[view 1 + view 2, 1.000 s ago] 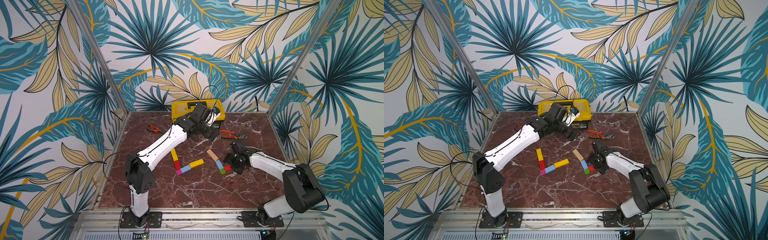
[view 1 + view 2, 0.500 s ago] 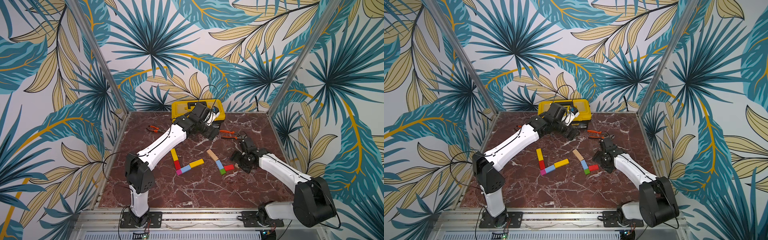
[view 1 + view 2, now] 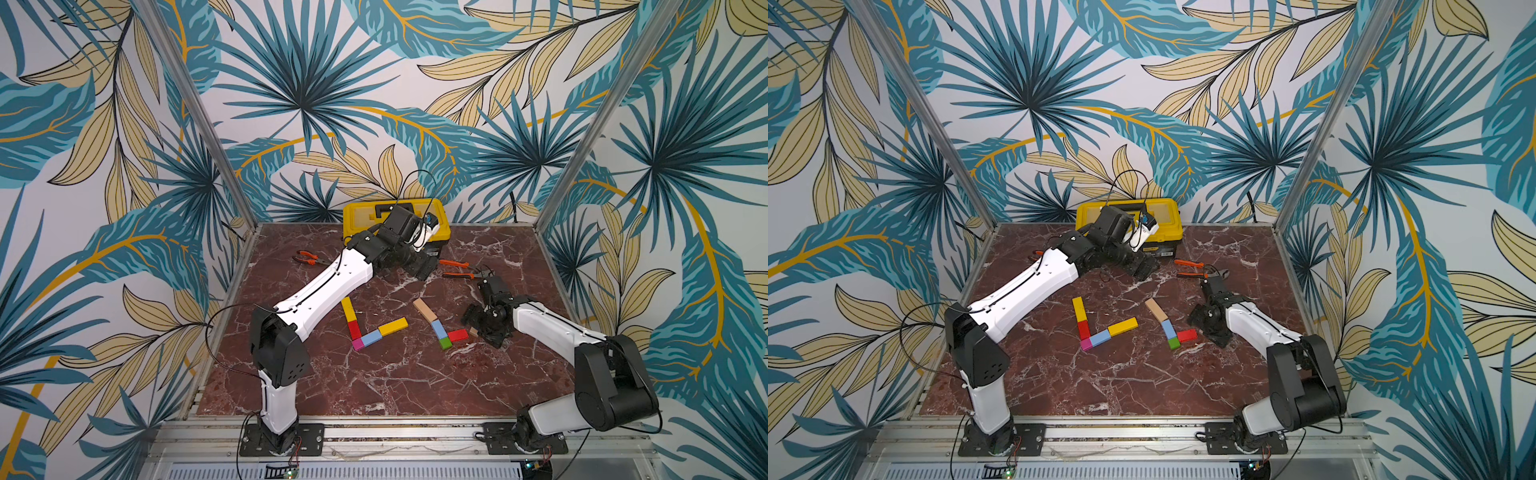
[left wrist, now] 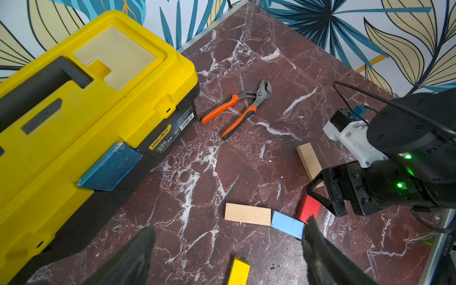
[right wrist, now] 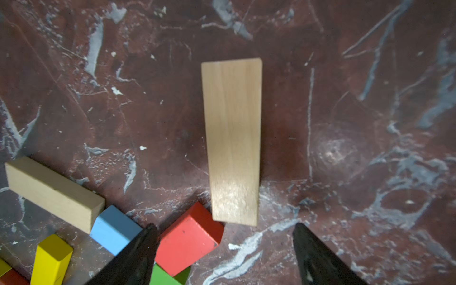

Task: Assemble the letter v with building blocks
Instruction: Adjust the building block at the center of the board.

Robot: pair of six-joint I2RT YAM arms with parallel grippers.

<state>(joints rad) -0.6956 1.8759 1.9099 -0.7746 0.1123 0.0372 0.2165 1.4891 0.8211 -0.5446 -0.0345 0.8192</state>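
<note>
1. Right gripper [image 5: 225,225]: jaws wide, nothing held. It hovers low over the marble table [image 3: 395,382], w/ the fingertips either side of one end of the tan bar [image 5: 233,140] and a gap on both sides.
2. Tan bar lies flat, that end just beside the red block [image 5: 188,238]; can't tell if they touch. In both top views it's mostly hidden under the gripper.
3. Group by the right arm: other tan bar [image 3: 424,309], lt-blue block [image 3: 437,328] and green cube [image 3: 445,343] in a row, end to end. Red block sticks out sideways from the green cube toward the right arm.
4. Group nearer the left arm: yellow bar [image 3: 348,308], 2nd red block [image 3: 354,329], magenta cube [image 3: 357,344] in line. 2nd lt-blue block [image 3: 371,338] and 2nd yellow bar [image 3: 392,326] angle off from the cube, so a wide V.
5. Left gripper [image 4: 230,223]: jaws wide, empty, up over the table by the yellow toolbox [image 4: 86,98], apart from both groups.
6. Orange-handled pliers [image 4: 237,108] lie beside the toolbox. 2nd pliers [image 3: 307,258] lie on the toolbox's left side.
</note>
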